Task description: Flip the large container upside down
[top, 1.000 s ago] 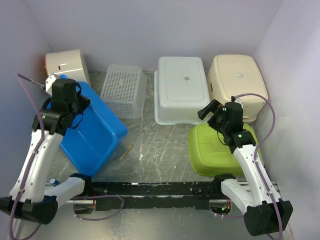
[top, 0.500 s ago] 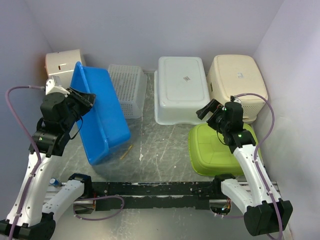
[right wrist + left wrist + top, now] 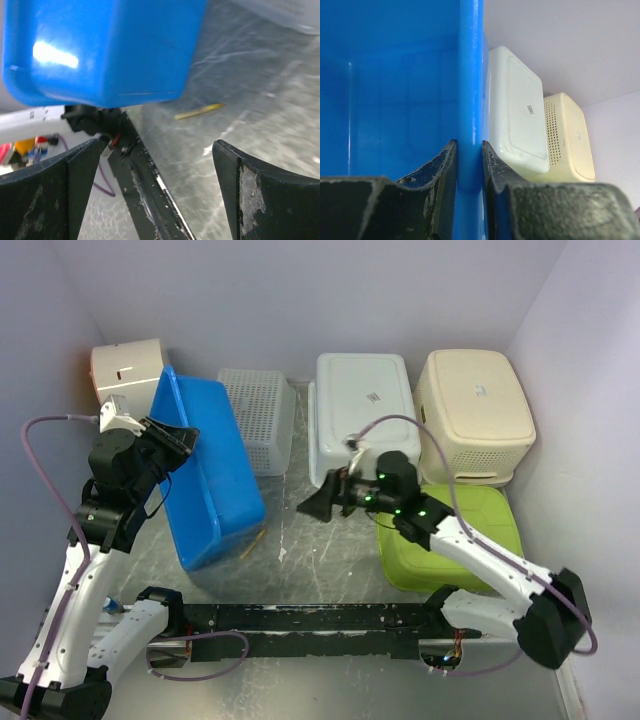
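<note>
The large blue container [image 3: 210,475] stands tipped on its long side at the left of the table, its bottom facing right. My left gripper [image 3: 172,438] is shut on its upper rim; in the left wrist view the blue rim [image 3: 470,100] runs between the two fingers. My right gripper [image 3: 318,502] is open and empty, reaching left over the table's middle, a short way right of the container. The right wrist view shows the container's lower corner [image 3: 100,50] ahead of the open fingers.
A white mesh basket [image 3: 258,420], a white tub [image 3: 362,415] and a cream tub [image 3: 475,410] sit upside down along the back. A green tub [image 3: 455,535] lies at the right front. A cream box [image 3: 125,368] is back left. A small yellow stick [image 3: 252,542] lies on the table.
The left gripper raised the blue container from a low tilt until it stands on its side. The right arm swung left from above the green tub toward the container.
</note>
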Controlling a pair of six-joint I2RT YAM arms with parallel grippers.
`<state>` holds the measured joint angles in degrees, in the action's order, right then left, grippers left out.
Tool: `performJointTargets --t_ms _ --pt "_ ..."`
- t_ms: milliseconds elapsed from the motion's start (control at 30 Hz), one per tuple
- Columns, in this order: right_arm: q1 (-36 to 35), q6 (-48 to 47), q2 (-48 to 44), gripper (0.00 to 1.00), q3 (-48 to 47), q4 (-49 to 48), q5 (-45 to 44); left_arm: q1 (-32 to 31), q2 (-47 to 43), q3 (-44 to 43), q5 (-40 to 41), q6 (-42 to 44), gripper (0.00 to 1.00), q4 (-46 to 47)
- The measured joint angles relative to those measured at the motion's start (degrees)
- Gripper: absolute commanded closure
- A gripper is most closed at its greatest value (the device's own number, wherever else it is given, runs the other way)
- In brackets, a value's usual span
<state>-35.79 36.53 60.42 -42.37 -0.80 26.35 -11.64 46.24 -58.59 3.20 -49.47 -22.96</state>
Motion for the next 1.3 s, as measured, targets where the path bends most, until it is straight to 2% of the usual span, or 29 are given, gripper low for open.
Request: performJointTargets --t_ms 100,200,400,633,800,967,1133,1233,1300 --pt "-9.55 -2.45 5.01 0.08 -4.22 -1.86 -0.74 0.0 -0.26 0.0 0.2 -0.26 0.93 0.0" --pt "-16.04 -4.07 8.44 0.12 -9.79 -2.73 -5.14 0.0 -0.87 0.0 0.52 -0.5 0.93 0.0" --pt "-23.69 -5.57 13.64 0.15 -22.64 -3.13 -16.7 0.0 -2.05 0.0 1.25 -1.18 0.93 -0.02" --pt "-30.12 -8.39 24.92 0.24 -38.75 2.84 -28.52 0.0 -2.12 0.02 2.23 -1.77 0.93 -0.28" --pt "-34.25 -10.73 31.12 0.38 -44.87 8.5 -33.88 0.0 -2.43 0.39 2.54 -1.95 0.93 -0.44" --pt "-37.0 -13.0 31.74 0.55 -45.68 11.32 -37.16 0.0 -2.43 0.55 2.62 -1.81 0.93 -0.61" --pt "-39.17 -15.06 33.92 0.62 -50.97 13.9 -40.37 0.0 -3.19 1.49 3.02 -1.9 0.93 -0.52" --pt "-40.33 -16.22 36.57 0.74 -55.65 15.98 -42.36 0.0 -3.5 1.62 3.13 -1.95 0.93 -0.52" --pt "-40.79 -16.65 38.23 0.77 -58.14 17.49 -43.71 0.0 -3.82 1.81 3.34 -1.92 0.93 -0.5"
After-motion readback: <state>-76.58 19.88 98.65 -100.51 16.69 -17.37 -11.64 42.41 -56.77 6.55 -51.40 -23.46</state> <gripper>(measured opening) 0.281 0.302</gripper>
